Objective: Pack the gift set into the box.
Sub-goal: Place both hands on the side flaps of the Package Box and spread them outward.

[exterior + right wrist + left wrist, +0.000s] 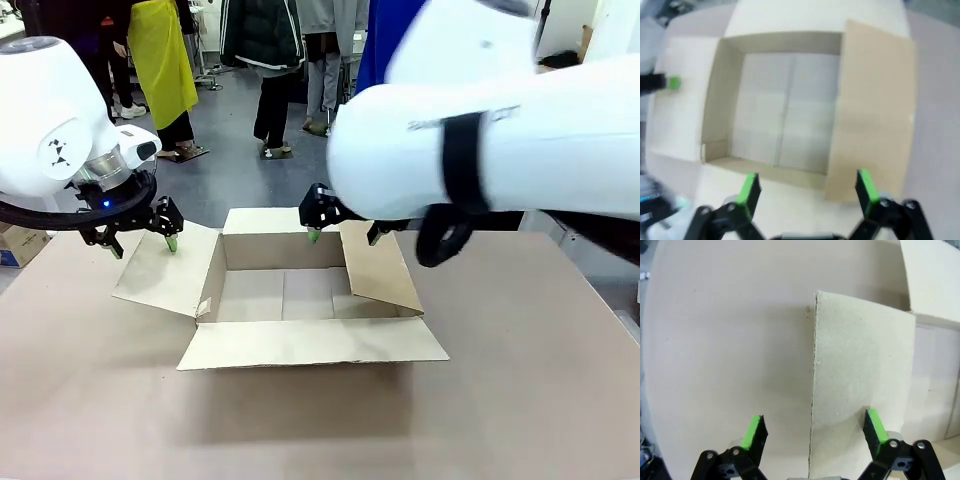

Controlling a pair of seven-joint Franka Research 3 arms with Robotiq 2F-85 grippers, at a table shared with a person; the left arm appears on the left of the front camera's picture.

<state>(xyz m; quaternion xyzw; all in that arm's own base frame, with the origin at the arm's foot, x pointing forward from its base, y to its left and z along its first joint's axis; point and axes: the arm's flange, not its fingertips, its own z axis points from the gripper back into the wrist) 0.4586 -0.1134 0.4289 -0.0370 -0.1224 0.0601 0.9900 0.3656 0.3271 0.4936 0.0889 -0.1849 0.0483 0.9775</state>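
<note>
Hovering wide-open over the box (285,295): left hand (143,243), right hand (343,237)

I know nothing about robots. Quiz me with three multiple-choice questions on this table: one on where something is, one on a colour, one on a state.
1. Where is the left gripper relative to the box?
A: down inside it. B: over the outer edge of its left flap. C: under it.
2. What colour are the gripper's pads?
A: red. B: green. C: blue.
3. How is the box?
A: taped shut. B: open and full. C: open and empty.

Key: 1 B, the gripper straddles the flap's edge; 2 B, the tips are bright green; 3 C, the flaps lie spread and the bare floor shows.
</note>
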